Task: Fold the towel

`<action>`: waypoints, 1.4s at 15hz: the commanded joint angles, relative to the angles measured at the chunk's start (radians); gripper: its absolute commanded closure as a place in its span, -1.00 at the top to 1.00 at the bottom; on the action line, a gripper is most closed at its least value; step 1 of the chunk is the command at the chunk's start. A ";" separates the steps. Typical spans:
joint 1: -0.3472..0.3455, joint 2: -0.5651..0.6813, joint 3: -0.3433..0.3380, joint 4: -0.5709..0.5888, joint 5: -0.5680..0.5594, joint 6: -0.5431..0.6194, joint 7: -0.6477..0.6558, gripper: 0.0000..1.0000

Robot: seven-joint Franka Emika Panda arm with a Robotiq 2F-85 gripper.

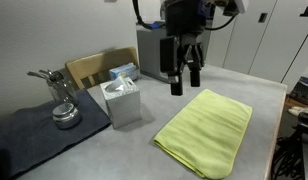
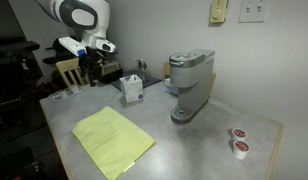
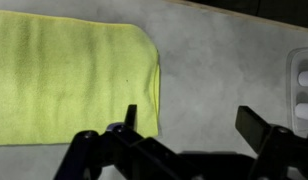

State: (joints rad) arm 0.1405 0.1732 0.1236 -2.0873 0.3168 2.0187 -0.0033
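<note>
On the table (image 1: 262, 92), near its middle, the towel (image 1: 206, 132) lies flat, touching nothing else. Your gripper (image 1: 184, 82) hangs above the bare table just past the towel's near edge. Jaws spread wide, nothing between them. In the wrist view one finger (image 3: 131, 118) sits over the towel's right edge.

Handling, judged: light, soft, limp cloth. It will sag and drape once lifted, and may slide on the smooth top if you drag it. It lies thin against the table, so a grip from the side is unlikely to work. Come straight down on a far corner, touch the surface, then close so the cloth bunches between the pads. Lift only enough to clear the rest, then carry the corner over toward the near edge.

Surroundings: tissue box (image 1: 122, 100) left of the towel, near but apart. Dark mat (image 1: 29, 135) further left, with a metal vessel (image 1: 62, 112) on it. Coffee maker (image 2: 189, 85) and two pods (image 2: 239, 141) stand well apart in an exterior view. Nothing rests on the towel. Only the tissue box is close enough to catch a swinging fold.
</note>
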 commanded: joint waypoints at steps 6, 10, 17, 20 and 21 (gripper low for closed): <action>-0.005 0.010 0.009 0.003 0.003 -0.005 -0.003 1.00; 0.001 0.044 0.013 0.014 -0.009 0.005 0.004 1.00; 0.003 0.150 0.015 0.046 -0.028 -0.014 0.018 1.00; 0.003 0.191 0.013 0.064 -0.036 -0.023 0.026 1.00; 0.003 0.203 0.013 0.070 -0.040 -0.024 0.024 1.00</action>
State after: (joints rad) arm 0.1432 0.3298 0.1363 -2.0601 0.3018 2.0181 -0.0021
